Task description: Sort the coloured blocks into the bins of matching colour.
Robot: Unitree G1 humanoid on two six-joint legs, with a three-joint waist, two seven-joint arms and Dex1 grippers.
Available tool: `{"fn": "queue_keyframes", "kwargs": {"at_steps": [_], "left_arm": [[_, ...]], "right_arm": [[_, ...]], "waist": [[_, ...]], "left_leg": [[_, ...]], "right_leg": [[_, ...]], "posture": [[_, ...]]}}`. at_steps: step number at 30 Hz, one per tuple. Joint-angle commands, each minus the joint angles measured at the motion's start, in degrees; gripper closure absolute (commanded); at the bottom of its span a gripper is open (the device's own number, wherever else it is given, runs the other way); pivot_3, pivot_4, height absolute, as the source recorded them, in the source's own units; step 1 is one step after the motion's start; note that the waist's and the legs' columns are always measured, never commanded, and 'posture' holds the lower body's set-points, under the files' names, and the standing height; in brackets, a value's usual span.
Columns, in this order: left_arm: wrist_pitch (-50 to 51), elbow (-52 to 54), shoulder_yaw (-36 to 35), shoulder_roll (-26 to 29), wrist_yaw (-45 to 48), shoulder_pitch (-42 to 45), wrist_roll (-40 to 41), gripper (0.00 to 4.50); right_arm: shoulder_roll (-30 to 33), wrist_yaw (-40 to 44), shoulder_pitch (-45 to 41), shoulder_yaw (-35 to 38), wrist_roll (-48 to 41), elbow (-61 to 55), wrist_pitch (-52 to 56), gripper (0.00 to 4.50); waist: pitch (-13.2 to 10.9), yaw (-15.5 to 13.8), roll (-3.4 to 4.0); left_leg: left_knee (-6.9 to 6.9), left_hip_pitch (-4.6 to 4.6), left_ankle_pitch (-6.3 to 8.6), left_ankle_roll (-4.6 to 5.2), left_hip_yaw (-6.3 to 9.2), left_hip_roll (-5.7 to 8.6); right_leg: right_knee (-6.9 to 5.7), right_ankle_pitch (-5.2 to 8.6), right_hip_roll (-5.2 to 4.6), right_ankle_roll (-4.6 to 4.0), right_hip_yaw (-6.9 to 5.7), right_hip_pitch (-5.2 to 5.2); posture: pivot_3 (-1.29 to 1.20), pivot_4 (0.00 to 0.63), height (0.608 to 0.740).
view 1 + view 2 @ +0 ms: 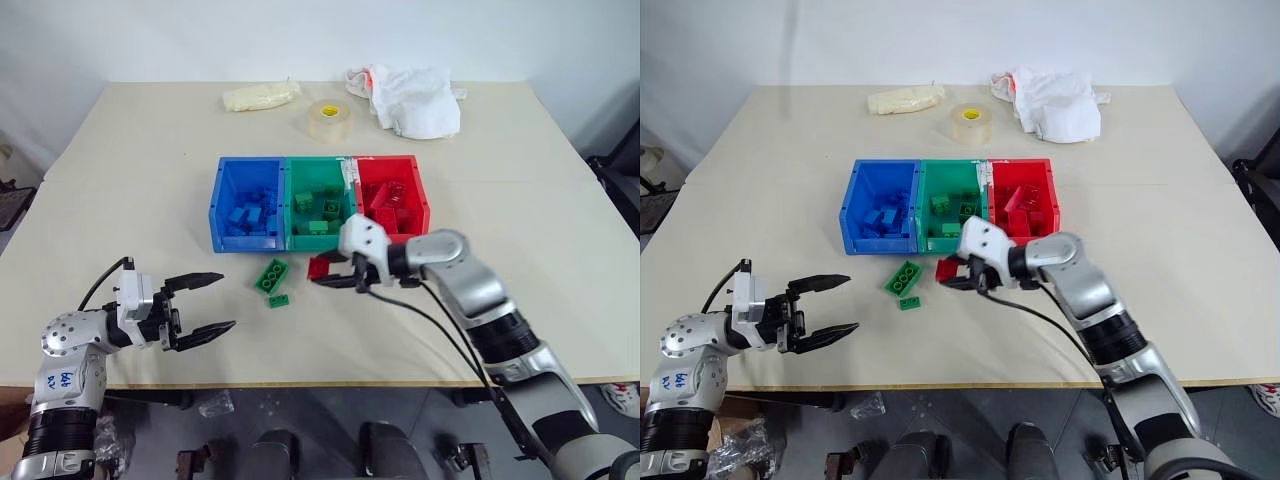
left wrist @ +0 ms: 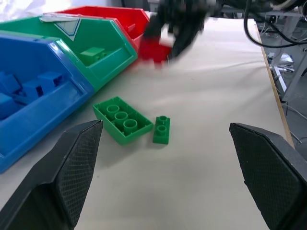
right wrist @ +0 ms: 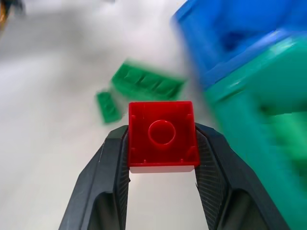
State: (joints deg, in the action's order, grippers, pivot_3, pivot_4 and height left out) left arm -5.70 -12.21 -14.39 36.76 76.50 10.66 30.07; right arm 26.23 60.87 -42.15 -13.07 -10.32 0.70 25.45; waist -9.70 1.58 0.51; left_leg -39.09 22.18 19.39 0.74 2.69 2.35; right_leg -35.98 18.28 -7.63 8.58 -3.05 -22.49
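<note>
The right gripper (image 3: 161, 143) is clamping a red block (image 3: 162, 135) between its two black fingers (image 3: 111, 158), holding it just above the surface (image 1: 520, 200) in front of the green bin (image 1: 320, 203). The block's hollow underside is facing the wrist camera. The left gripper (image 1: 205, 304) is hanging level over the near left part of the surface with its fingers spread wide apart, gripping nothing.

The three bins are sitting joined in a row at mid-surface: the blue bin (image 1: 246, 204) on the left, the green bin in the middle, the red bin (image 1: 393, 196) on the right. Each is holding blocks of its own colour.

Two green blocks are lying loose on the surface in front of the bins: a large green block (image 1: 272, 275) lying upside down, and a small green block (image 1: 279, 300) just beside it on the near side, not quite touching.

Toward the far edge are lying a roll of clear tape (image 1: 328, 119), a crumpled white cloth (image 1: 412, 98) and a pale bag (image 1: 260, 95).
</note>
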Motion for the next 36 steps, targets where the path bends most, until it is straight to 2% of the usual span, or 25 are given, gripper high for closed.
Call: {"fn": "queue_keyframes", "kwargs": {"at_steps": [1,7,9,11,12,16,24,28,32,36], "left_arm": [[-0.3,-0.6,0.3,-0.2,0.6,1.2,0.5,0.0],[-1.2,-3.6,2.0,-1.3,0.5,4.1,-0.9,0.0],[-1.5,-4.3,2.5,-1.7,0.5,4.8,-1.2,0.0],[-1.7,-4.6,2.6,-2.0,0.5,5.2,-1.4,0.0],[-1.8,-4.6,2.7,-2.1,0.5,5.3,-1.5,0.0],[-1.4,-4.1,2.7,-2.2,-0.6,5.1,-1.6,0.0],[-0.1,-0.2,1.3,-0.3,-2.5,1.2,-1.3,0.0],[0.3,2.8,-1.9,2.5,-3.7,-4.9,-1.4,0.0],[2.2,6.9,-5.0,5.3,-5.3,-12.2,-1.0,0.0],[4.5,11.4,-5.0,6.5,-7.5,-16.6,-2.0,0.0]], "right_arm": [[3.8,-4.2,-2.3,6.7,-0.1,0.2,0.8,3.04],[5.7,-8.7,-9.4,9.2,3.1,15.1,-6.1,3.04],[5.3,-9.6,-11.9,9.1,4.2,21.0,-9.1,2.29],[5.1,-10.5,-13.6,8.8,5.5,25.1,-11.5,1.8],[5.3,-10.7,-14.3,8.6,6.2,26.7,-12.7,1.39],[7.0,-8.1,-13.8,9.4,5.8,26.1,-14.3,0.12],[17.0,8.7,-0.2,11.8,-4.2,7.6,-9.6,0.05],[24.7,15.9,9.5,15.3,-8.5,2.8,-8.4,0.05],[28.6,17.7,14.6,17.0,-9.3,2.4,-9.0,0.05],[28.6,17.1,15.2,17.2,-9.8,2.1,-8.3,0.05]], "waist": [[0.0,0.0,0.0],[0.0,0.3,0.0],[0.0,0.5,0.0],[0.0,0.6,0.0],[0.0,0.7,0.0],[0.0,0.9,0.0],[0.0,0.0,0.0],[0.0,-0.1,-0.01],[0.0,0.0,0.0],[0.0,-0.1,0.05]], "left_leg": [[0.0,0.0,0.0,0.0,0.0,0.01],[0.06,-0.01,0.0,0.0,-0.1,-0.01],[0.11,-0.02,0.0,0.0,-0.15,-0.02],[0.11,-0.02,0.0,0.0,-0.18,-0.02],[0.11,-0.02,0.0,0.0,-0.18,-0.02],[0.1,-0.01,0.0,0.0,-0.15,-0.02],[0.04,0.02,0.0,0.01,-0.05,0.0],[0.02,0.02,0.01,0.01,-0.1,-0.04],[0.04,0.0,0.01,0.02,-0.15,-0.06],[0.05,-0.01,0.01,0.02,-0.21,-0.11]], "right_leg": [[0.0,0.0,-0.01,0.0,0.0,0.0],[0.0,0.0,0.02,0.0,0.03,-0.05],[0.01,0.0,0.04,0.0,0.02,-0.07],[0.0,0.0,0.04,0.0,0.01,-0.07],[-0.01,0.0,0.03,0.0,0.01,-0.07],[0.0,0.0,0.02,0.0,0.01,-0.07],[0.03,0.0,-0.02,0.0,-0.02,0.0],[0.07,0.0,-0.01,0.0,0.01,0.02],[0.12,0.0,-0.04,0.0,0.06,0.03],[0.23,0.0,-0.06,0.0,0.11,0.04]], "posture": [[0.0,0.15,0.74],[0.0,0.15,0.74],[0.0,0.15,0.74],[0.0,0.15,0.74],[0.0,0.15,0.74],[0.0,0.15,0.74],[0.0,0.15,0.74],[0.0,0.15,0.74],[0.0,0.15,0.74],[0.0,0.15,0.74]]}}
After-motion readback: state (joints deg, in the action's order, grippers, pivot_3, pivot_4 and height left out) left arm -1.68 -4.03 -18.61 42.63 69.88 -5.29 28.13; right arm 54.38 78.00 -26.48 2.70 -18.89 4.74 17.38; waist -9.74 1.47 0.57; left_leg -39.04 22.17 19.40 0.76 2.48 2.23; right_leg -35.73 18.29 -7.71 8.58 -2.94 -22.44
